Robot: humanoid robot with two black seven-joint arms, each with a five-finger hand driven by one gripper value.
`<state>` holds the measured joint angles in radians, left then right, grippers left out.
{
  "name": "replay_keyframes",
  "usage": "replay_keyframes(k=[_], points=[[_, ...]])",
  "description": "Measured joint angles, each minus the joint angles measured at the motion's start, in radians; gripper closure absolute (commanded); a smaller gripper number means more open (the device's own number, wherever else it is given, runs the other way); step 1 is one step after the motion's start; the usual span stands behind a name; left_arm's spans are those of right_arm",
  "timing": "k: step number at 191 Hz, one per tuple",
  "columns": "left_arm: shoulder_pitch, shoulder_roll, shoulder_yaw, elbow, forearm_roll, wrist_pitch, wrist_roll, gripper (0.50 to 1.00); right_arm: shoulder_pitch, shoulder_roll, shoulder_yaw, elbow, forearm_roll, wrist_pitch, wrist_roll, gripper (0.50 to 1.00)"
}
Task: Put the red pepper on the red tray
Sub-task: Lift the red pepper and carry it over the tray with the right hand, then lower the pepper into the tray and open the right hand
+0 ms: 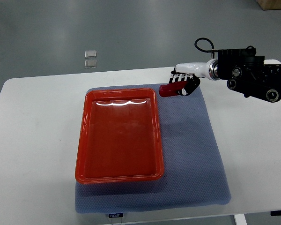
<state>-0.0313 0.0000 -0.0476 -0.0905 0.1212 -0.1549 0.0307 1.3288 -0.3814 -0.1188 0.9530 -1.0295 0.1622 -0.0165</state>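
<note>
pepper: red pepper (169, 89) held above blue mat (196, 154), just right of red tray (119, 136)'s far corner
right hand (183, 85): fingers curled around pepper
handling: likely light, smooth, slippery; grip mid-body

White table (33, 140) — blue-grey mat (196, 154)

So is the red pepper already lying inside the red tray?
No: the red pepper is in the right hand, over the blue mat just past the red tray's far right corner.
</note>
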Motion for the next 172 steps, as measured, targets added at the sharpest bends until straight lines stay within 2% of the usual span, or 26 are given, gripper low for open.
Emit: replay_keyframes(k=[95, 172], points=[[0.0, 0.0, 0.0, 0.0, 0.0, 0.0, 0.0, 0.5, -0.021, 0.22, 0.057, 0.02, -0.011, -0.014, 0.001, 0.973], [0.0, 0.0, 0.0, 0.0, 0.0, 0.0, 0.0, 0.5, -0.135, 0.314, 0.057, 0.001, -0.043, -0.044, -0.001, 0.963]])
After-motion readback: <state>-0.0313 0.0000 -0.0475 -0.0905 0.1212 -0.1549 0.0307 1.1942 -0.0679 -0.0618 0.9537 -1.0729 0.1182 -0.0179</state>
